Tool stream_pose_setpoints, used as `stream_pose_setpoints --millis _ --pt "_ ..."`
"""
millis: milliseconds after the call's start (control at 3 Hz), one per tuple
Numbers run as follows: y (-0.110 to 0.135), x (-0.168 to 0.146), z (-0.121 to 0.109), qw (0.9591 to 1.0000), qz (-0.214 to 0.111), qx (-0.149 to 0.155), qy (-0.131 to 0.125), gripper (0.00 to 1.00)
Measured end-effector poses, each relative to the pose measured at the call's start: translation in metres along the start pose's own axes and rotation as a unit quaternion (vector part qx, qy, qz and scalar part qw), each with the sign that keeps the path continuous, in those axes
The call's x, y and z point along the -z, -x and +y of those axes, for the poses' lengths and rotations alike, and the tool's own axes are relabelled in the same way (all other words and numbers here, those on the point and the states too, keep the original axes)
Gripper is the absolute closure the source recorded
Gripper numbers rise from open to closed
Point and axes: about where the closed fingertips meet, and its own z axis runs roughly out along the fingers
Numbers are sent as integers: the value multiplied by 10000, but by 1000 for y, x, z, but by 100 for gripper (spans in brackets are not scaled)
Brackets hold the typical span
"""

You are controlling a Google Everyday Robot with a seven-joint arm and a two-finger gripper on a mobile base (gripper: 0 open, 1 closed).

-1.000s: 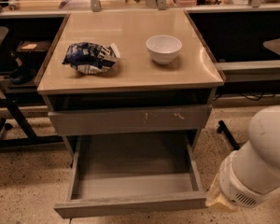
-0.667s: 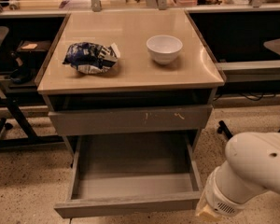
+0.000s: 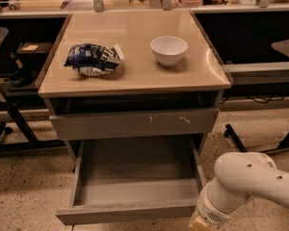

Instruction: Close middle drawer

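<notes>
The middle drawer [image 3: 135, 177] stands far out from under the table [image 3: 135, 83], its grey box open to view and empty, with its plain front panel the part farthest from the table's body. Above it, just under the table's top, sits another grey drawer front [image 3: 135, 123] with pale orange scratches, nearly flush with the table's frame. On the table's top lie a crumpled blue and white bag [image 3: 93, 59] and a white bowl [image 3: 168, 49], well apart from each other.

The claw [image 3: 198, 224] hangs low in front of the table's right leg side, just beside the right end of the open drawer's front panel, at the tip of the white arm [image 3: 250, 179]. Only its base shows, so I cannot tell whether it is wide or narrow.

The drawer's front panel runs side to side across the table's width, and its travel goes straight back under the table. From the claw, that panel lies to the left and slightly ahead. My judgement is that a push on the right end alone might skew the drawer on its runners, so contact nearer the panel's middle looks safer.
</notes>
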Motion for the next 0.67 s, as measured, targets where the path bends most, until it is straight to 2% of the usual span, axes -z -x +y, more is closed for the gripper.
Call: stream_pose_setpoints --millis 667 --pt "-1 -19 -2 9997 -130 -41 199 100"
